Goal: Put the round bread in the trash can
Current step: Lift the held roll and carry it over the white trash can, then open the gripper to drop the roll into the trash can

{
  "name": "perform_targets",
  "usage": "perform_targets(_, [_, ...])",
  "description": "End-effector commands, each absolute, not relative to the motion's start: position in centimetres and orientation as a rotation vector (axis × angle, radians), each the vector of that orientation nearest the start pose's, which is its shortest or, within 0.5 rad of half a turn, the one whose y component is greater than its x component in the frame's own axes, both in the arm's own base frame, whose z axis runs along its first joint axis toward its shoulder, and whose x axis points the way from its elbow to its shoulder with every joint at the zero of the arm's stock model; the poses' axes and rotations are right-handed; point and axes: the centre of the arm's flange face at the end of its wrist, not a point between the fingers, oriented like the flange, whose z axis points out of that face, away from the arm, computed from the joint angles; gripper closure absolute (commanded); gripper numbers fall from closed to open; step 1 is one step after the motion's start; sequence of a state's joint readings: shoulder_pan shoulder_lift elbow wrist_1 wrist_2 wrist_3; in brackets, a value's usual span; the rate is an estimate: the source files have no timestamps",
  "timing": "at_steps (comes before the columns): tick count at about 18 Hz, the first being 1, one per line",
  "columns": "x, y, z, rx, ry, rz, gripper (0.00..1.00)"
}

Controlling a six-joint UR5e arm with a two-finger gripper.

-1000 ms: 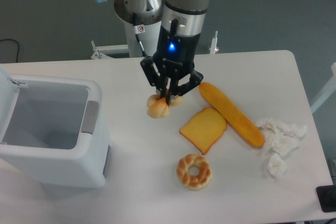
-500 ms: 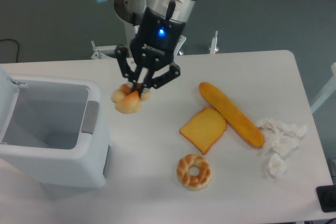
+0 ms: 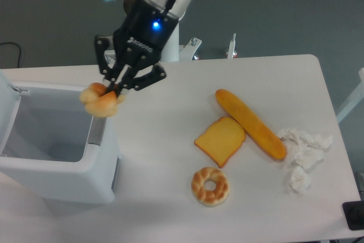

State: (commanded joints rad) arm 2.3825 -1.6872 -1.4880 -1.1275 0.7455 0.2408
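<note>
Camera view, fixed above the table (image 3: 170,157): at far left, the trash can (image 3: 54,140), white and boxy with grey interior, lid raised at its left edge. Directly over the can's right rim, the round bread (image 3: 100,100), lifted off the table and pinched between the fingers of the gripper (image 3: 118,89), jaws closed on the roll's upper side. Carried leftward since half a second ago, when bread and gripper hung over bare tabletop just right of the can; a second ago, further right still, near the toast. Arm now leaning in from the upper middle, blue light lit on the wrist. Right of the can, well apart from it: the square toast slice (image 3: 220,140) lying flat, below it the ring-shaped bread (image 3: 210,185), both unmoved. Further right, the long baguette (image 3: 250,123) lying diagonally, its lower side touching the toast's upper right edge. Furthest right of the can, crumpled white paper (image 3: 303,152) near the table's edge. Nothing between bread and the can's open mouth.
</note>
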Motion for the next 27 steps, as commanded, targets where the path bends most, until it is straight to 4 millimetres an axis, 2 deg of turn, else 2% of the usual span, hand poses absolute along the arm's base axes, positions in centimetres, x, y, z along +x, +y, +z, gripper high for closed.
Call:
perform_targets(3, [-24.6,56.0,53.1,-2.305,-0.401,-0.678,0.90])
perform_targets(6, [-24.1,56.9,52.2,-2.301,-0.381,-0.713,0.89])
perform_targets(8, [-23.6,57.3,51.7,-2.300,-0.368,-0.732,0.83])
perform_targets(11, [-23.2,57.2,51.2,-2.306,-0.364,-0.739,0.81])
perform_targets(13, [-23.1,57.3,50.9,-2.308,-0.357,-0.740,0.70])
perform_targets(19, [-22.4,57.4,50.2,-2.306,-0.326,-0.731,0.61])
perform_targets(22, [-22.5,57.5,50.1,-2.306,-0.322,-0.727,0.47])
perform_targets(27, [-22.4,57.4,50.2,-2.305,-0.314,-0.722,0.41])
